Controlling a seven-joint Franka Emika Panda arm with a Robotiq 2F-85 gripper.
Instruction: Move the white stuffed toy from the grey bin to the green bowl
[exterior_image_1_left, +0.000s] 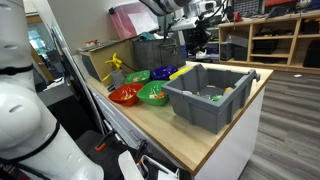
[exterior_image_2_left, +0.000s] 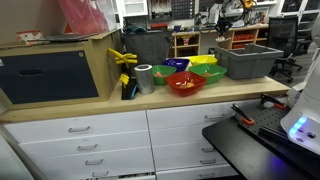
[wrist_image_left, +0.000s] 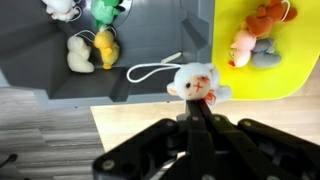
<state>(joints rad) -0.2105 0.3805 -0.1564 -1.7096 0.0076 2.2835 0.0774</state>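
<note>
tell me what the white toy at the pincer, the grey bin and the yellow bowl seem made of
The white stuffed toy: plush fabric, fuzzy and matte, with a thin cord loop. The grey bin: likely moulded plastic, smooth walls with a dull sheen. The yellow bowl: probably plastic too, even bright colour, smooth surface; hard to be sure from the look alone.

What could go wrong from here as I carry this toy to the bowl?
The gripper pinches the white stuffed toy only at its lower edge, so it may slip. Its cord loop hangs well above the grey bin wall and could snag only if carried too low. The yellow bowl lies right alongside; a drop could land there.
</note>
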